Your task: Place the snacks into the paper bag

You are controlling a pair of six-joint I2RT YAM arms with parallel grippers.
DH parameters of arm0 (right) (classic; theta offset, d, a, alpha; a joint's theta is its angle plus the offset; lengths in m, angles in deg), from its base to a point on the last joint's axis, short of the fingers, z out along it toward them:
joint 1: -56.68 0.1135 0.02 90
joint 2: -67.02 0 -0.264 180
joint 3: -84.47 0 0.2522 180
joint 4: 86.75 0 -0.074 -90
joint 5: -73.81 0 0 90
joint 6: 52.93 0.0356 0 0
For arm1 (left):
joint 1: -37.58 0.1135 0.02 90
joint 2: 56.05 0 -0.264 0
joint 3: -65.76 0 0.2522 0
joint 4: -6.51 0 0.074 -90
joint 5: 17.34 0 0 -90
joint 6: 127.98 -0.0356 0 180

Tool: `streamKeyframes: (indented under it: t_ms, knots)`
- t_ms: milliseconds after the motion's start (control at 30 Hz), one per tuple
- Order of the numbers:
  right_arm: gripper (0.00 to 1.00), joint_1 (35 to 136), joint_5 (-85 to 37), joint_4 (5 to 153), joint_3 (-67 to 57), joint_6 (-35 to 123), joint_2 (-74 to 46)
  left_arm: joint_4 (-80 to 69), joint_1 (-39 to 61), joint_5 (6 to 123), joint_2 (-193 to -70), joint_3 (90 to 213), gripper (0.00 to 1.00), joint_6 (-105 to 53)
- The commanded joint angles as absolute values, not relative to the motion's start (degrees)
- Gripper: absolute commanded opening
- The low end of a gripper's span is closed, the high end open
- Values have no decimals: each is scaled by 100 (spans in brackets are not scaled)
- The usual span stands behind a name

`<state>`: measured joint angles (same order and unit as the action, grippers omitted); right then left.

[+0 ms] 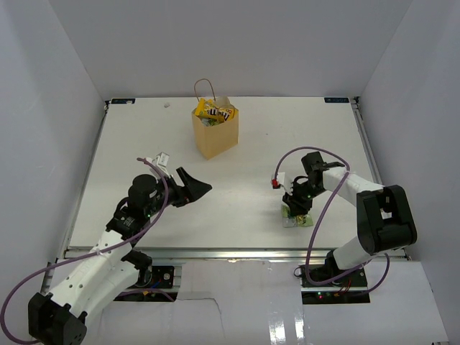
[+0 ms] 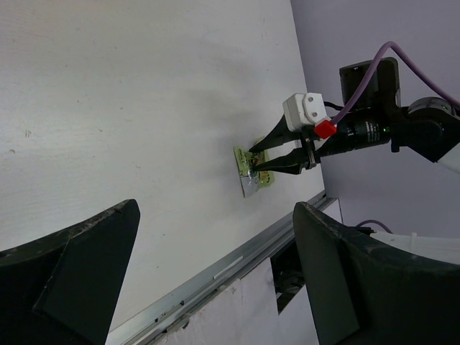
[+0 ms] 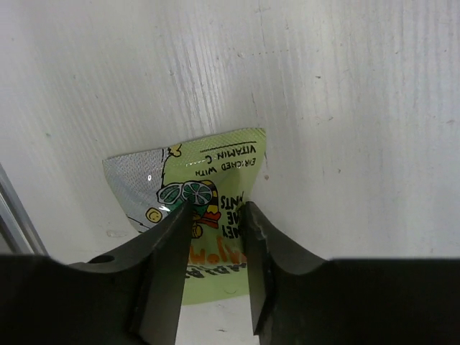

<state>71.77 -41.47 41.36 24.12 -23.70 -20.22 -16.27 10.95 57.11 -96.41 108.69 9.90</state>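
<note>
Since the green packet (image 3: pixel 215 162) belonged in the paper bag (image 1: pixel 215 136), the right gripper (image 3: pixel 215 215) pinched it; the left gripper (image 1: pixel 202 189) gaped empty.

Table: one (image 1: pixel 136 136).
Arms: two, a left arm (image 1: pixel 93 262) at 7 o'clock and a right arm (image 1: pixel 356 190) at 4 o'clock.
Grippers: two, the left gripper (image 1: pixel 195 187) and the right gripper (image 2: pixel 253 159).
Paper bag: one (image 1: pixel 217 140), at 12 o'clock.
Twine handle: one loop (image 1: pixel 203 85) seen plainly; I can't make out a second.
Yellow wrappers: two by the look of it (image 1: pixel 214 111), overlapping in the bag's mouth.
Green packet: one for sure (image 3: pixel 215 162), at 4 o'clock; whether another lies under it I can't tell.
</note>
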Motion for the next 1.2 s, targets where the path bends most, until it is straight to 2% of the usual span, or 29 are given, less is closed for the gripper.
streamKeyframes:
  t_ms: [0,133,200,267,467,600,833,933,1067,1167]
  knots:
    - [37,7241,-4097,4222,2765,-2270,-2315,-1226,1104,5412,-9709,10808,98,1142]
    - [25,7241,-4229,4205,2703,-2173,-2412,-1173,1113,5315,-9754,10756,98,1186]
    - [15,7241,-4308,4144,2563,-2120,-2430,-1103,1104,5245,-9771,10712,98,1247]
    - [11,7241,-4396,4108,2440,-2094,-2342,-902,1104,5035,-9806,10607,98,1317]
    - [8,7241,-5519,3739,1623,-2129,-1956,20,1104,4236,-10394,10386,98,1712]
    - [8,7319,-6266,3642,841,-1664,-1999,162,1060,4068,-10913,10684,98,1617]
    - [8,8101,-6488,4283,67,-689,-2122,620,859,3786,-12151,11465,97,1458]
    - [8,8374,-6453,4679,-188,-214,-2236,655,709,3777,-12644,11800,94,1370]
    - [8,8550,-6400,4828,-644,120,-2421,655,612,3768,-13040,12003,82,1326]
    - [8,8594,-6453,4864,-777,191,-2482,655,568,3768,-13119,12021,77,1335]
